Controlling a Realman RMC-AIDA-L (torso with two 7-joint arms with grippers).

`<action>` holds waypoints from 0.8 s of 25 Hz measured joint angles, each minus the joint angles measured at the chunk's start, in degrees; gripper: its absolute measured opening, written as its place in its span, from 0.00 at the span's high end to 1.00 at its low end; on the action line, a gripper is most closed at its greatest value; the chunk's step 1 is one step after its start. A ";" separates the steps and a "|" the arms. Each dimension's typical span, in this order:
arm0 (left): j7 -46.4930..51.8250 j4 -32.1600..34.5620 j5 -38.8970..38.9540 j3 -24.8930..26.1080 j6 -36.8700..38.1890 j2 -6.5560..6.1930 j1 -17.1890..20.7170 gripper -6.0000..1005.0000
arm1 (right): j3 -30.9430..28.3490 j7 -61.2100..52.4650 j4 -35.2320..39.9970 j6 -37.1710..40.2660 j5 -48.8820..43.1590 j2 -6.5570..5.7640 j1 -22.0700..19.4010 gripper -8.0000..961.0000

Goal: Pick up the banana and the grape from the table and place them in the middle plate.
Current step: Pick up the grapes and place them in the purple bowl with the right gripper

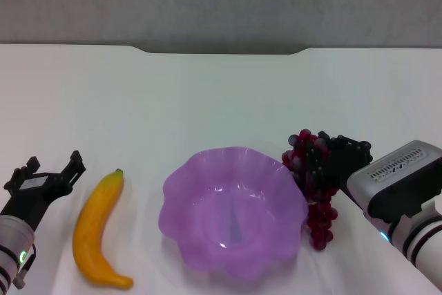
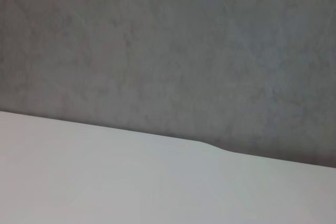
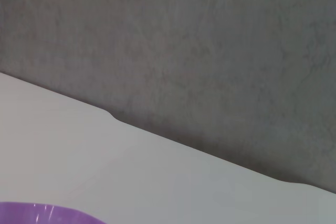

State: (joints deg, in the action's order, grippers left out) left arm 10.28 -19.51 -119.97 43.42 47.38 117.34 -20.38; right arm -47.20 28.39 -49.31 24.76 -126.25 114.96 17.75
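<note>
**Q:** What are the fingers doing?

**A:** In the head view, the right gripper (image 1: 319, 160) has its black fingers over the upper part of the grape (image 1: 314, 191). They hide part of the bunch, and I cannot tell whether they are closed on it. The left gripper (image 1: 52, 170) sits low at the left, fingers spread apart and holding nothing, just beside the banana (image 1: 99, 229) without touching it.

**Q:** And the fruit and dish?

**A:** The grape, small round dark red-purple berries, hangs down right beside the right rim of the middle plate (image 1: 181, 184), a translucent purple bowl with a wavy scalloped edge. The glossy, curved yellow-orange banana lies on the white table (image 1: 221, 101) left of the plate.

**Q:** The wrist views?

**A:** Neither shows fingers. The right one catches only a purple sliver of plate rim (image 3: 47, 214), cut off at the edge, plus table and a mottled grey wall (image 3: 210, 51).
</note>
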 joint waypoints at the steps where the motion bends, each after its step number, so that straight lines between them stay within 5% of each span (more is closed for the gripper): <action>1: 0.00 0.00 0.00 0.00 0.00 0.00 0.00 0.12 | 0.00 0.00 0.00 0.01 0.00 0.00 0.00 0.73; 20: 0.00 0.00 0.00 0.06 -0.17 -0.10 0.13 0.12 | -0.95 1.19 -6.07 4.02 -4.51 -0.33 -5.28 0.75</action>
State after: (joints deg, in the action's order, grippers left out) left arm 10.28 -19.51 -119.97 43.47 47.22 117.24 -20.25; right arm -48.15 29.58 -55.38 28.78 -130.76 114.64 12.47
